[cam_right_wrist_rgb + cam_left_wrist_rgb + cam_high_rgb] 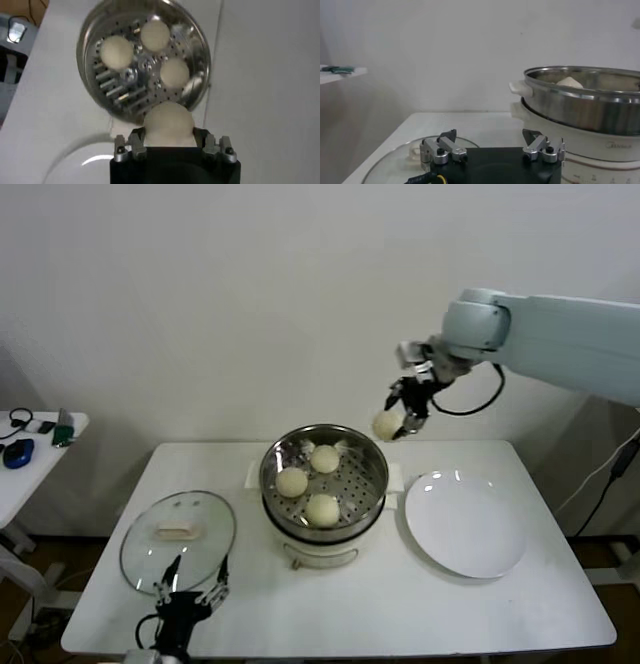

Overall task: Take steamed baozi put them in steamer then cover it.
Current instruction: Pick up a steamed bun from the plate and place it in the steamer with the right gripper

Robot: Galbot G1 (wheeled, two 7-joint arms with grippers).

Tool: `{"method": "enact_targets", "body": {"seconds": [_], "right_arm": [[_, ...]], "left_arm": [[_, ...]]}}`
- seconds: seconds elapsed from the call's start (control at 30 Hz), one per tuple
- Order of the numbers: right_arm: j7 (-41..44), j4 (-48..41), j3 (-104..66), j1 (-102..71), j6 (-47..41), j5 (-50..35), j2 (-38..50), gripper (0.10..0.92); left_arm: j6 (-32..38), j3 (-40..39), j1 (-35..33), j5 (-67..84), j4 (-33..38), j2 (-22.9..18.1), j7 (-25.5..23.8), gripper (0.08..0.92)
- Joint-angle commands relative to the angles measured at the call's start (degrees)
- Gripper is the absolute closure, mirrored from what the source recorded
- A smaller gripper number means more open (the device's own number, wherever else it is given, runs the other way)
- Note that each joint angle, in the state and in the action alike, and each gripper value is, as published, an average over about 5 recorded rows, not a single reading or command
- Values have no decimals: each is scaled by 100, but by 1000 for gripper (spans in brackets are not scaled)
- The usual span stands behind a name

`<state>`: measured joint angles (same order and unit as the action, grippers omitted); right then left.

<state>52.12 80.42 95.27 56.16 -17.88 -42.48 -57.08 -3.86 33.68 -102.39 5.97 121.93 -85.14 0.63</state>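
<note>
Right gripper (403, 416) jaws clamped on one steamed baozi (387, 424), held in the air above the far edge of the table (500, 604), just behind the steamer (324, 494) and off its far right rim; right wrist view shows the bun (168, 124) pinched between both fingers (134, 140) with the pot below it. Left gripper (192, 592) jaws released, spread wide, nothing between them, parked low at the near left edge of the table, just at the near rim of the cover (178, 540)

Three more baozi sit on the perforated tray inside the steamer: one far (324, 458), one left (292, 481), one near (322, 509), apart from each other. Steamer stands mid table on its cream base. Cover lies flat on the table left of the steamer, handle up, not on the pot. White plate (465, 524) lies right of the steamer, near the right edge. Small side table (30, 459) with dark items sits off to the left
</note>
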Motion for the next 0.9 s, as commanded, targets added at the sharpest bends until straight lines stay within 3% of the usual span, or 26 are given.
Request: {"method": "enact_targets", "body": {"seconds": [0.03, 0.33, 0.9], "right_arm": [[-498, 187, -131, -703, -508, -206, -832, 372], [-583, -231, -169, -1611, -535, 542, -799, 372], [-509, -644, -358, -1961, -439, 707, -947, 363]], "left_arm": [[-4, 13, -26, 7, 34, 3, -2, 177], [4, 31, -77, -8, 43, -9, 2, 177], [-14, 20, -74, -38, 66, -42, -6, 177]]}}
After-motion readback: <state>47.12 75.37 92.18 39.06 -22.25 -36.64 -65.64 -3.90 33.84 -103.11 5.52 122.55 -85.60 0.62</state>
